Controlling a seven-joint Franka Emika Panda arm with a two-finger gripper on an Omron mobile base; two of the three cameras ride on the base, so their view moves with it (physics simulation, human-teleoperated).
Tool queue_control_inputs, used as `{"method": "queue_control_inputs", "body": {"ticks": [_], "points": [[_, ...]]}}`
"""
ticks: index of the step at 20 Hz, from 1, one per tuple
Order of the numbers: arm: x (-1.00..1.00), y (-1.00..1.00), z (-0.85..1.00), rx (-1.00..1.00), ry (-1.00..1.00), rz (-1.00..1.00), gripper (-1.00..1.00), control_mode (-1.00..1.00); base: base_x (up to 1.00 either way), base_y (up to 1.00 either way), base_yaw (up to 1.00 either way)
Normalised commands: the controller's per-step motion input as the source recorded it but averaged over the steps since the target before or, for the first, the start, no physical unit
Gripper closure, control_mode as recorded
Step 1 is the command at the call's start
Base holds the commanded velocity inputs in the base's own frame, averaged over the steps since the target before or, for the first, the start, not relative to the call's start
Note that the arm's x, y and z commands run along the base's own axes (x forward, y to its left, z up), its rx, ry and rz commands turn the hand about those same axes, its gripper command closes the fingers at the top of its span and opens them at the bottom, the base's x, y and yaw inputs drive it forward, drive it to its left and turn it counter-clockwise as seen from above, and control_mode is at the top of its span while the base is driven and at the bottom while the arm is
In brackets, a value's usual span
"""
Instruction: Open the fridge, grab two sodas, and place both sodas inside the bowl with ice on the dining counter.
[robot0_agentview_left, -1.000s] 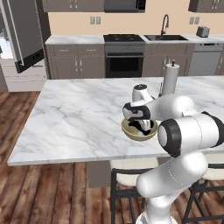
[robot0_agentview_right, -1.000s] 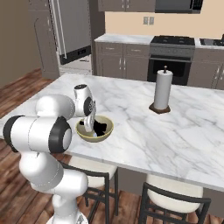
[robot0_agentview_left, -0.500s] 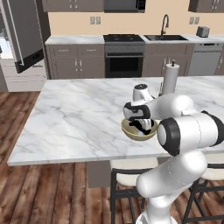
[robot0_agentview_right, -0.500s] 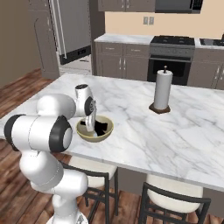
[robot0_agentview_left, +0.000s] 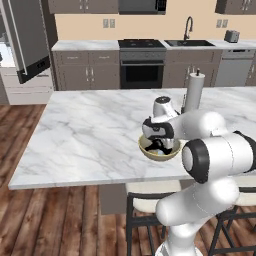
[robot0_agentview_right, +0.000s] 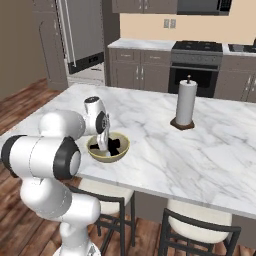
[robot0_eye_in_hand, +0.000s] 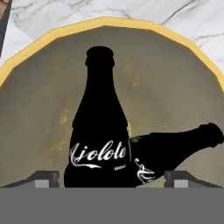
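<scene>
Fingers now spread, off soda; second soda half hidden in bowl

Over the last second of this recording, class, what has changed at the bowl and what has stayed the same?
The hand has spread its fingers, letting go of the soda bottle that now sits in the bowl against the second bottle. The arm hardly moved. Bowl, paper towel roll and dining counter stayed put.

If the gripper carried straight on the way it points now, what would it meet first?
Most likely the soda bottle directly ahead of the gripper, between its open fingers in the hand view. It rests in the bowl, overlapping a second soda bottle beside it. How far off it lies is unclear.
</scene>
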Motion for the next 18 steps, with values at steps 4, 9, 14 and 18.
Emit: {"method": "queue_control_inputs", "body": {"ticks": [4, 9, 14, 18], "points": [[-0.49, -0.01, 0.13, 0.0, -0.21, 0.0, -1.0, -1.0, 0.0, 0.0, 0.0], [-0.43, -0.12, 0.43, 0.0, -0.2, 0.0, -1.0, -1.0, 0.0, 0.0, 0.0], [-0.31, -0.18, 0.66, 0.0, -0.2, 0.0, -1.0, -1.0, 0.0, 0.0, 0.0], [-0.32, -0.14, 0.63, 0.0, -0.21, 0.0, -1.0, -1.0, 0.0, 0.0, 0.0]]}}
